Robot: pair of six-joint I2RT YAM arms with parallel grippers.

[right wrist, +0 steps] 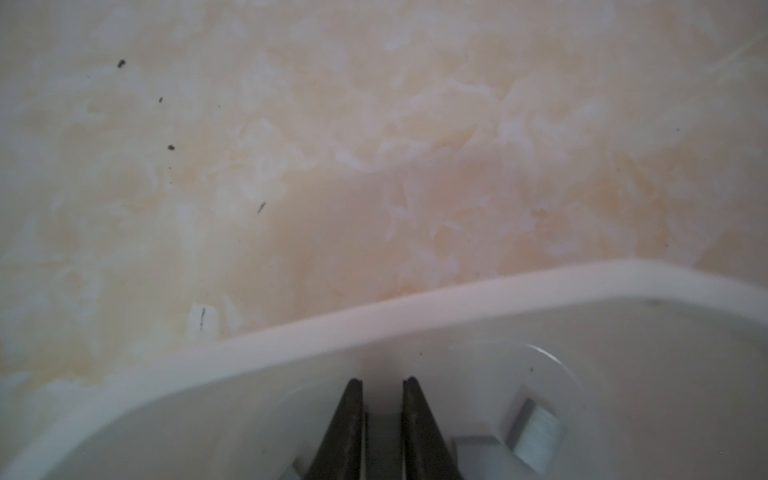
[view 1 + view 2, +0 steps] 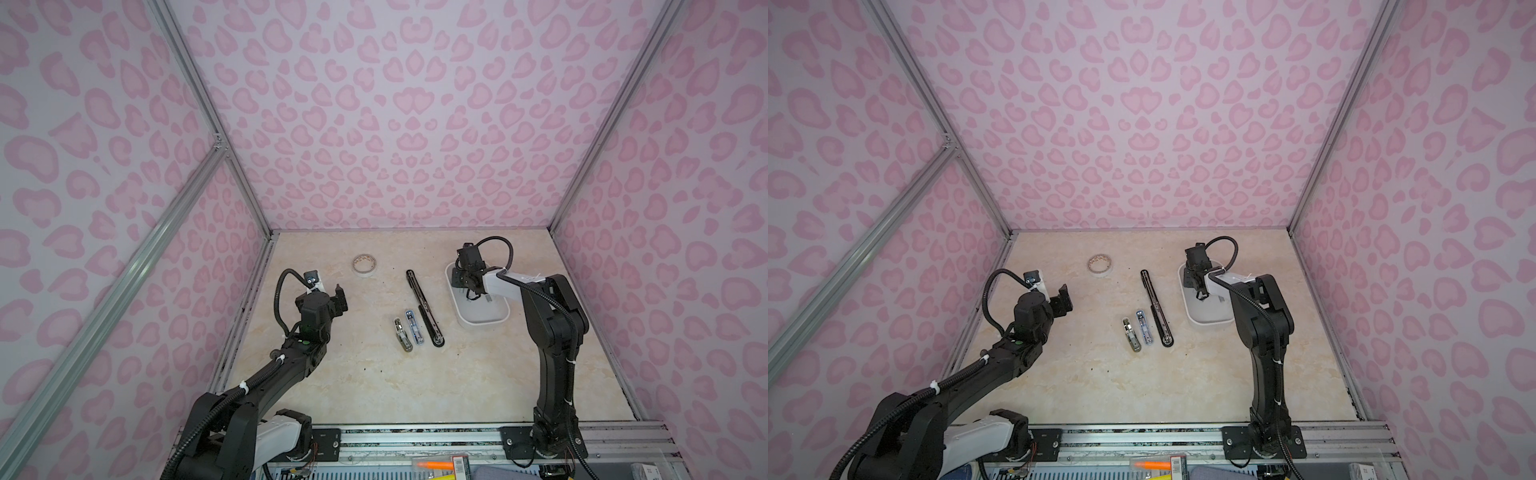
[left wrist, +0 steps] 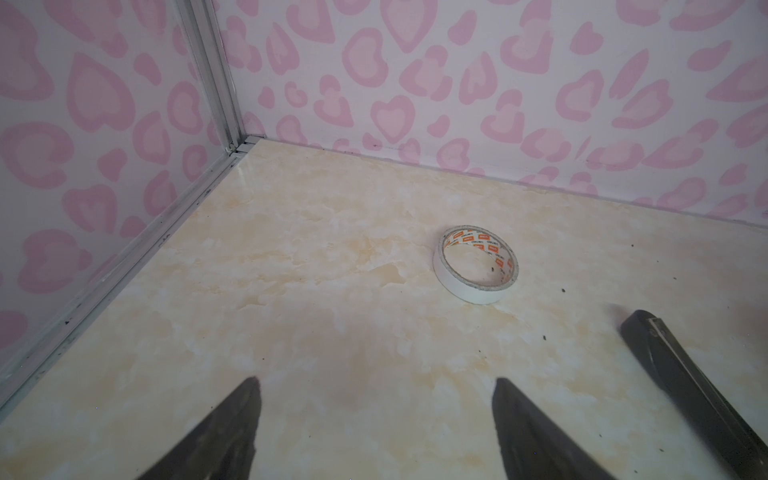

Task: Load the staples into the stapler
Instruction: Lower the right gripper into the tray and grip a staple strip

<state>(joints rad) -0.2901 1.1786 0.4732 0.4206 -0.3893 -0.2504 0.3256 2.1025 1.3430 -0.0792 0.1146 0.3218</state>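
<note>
Three staplers lie mid-table in both top views: a long black stapler (image 2: 422, 305) (image 2: 1156, 305) opened out flat, a small blue stapler (image 2: 414, 327) and a small grey stapler (image 2: 402, 334), both opened up. The staples are short grey strips inside a white tray (image 2: 482, 322) (image 1: 374, 316). My right gripper (image 2: 476, 294) (image 1: 382, 380) reaches down into the tray, its jaws nearly together on one strip of staples (image 1: 382, 436). More loose strips (image 1: 534, 432) lie beside it. My left gripper (image 2: 340, 297) (image 3: 376, 384) hovers open and empty left of the staplers.
A roll of white tape (image 2: 364, 264) (image 3: 476, 264) lies flat toward the back wall. One end of the long black stapler (image 3: 665, 361) shows in the left wrist view. Pink patterned walls with metal frame rails close in three sides.
</note>
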